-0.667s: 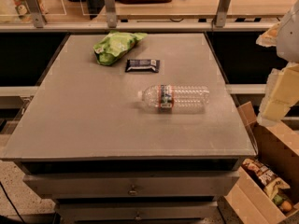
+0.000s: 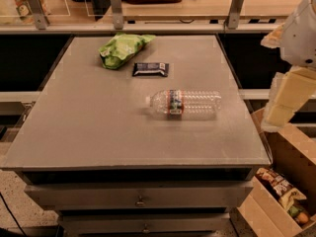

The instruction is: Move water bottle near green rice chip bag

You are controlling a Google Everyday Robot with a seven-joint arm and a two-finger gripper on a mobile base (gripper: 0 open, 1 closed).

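Evidently pre-grasp: the gripper (image 2: 285, 100) hangs well right of the lying water bottle (image 2: 185, 103), spread or closed I can't tell, and must reach it before heading toward the green rice chip bag (image 2: 121, 48).

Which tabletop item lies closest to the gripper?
The water bottle, lying mid-table; gripper hangs past the right edge; green rice chip bag and blue wrapper lie farther.

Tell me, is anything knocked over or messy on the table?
The water bottle lies on its side in the middle of the table, not standing. Nothing looks spilled. The green rice chip bag and dark snack bar lie farther back. The gripper hangs beside the table's right edge.
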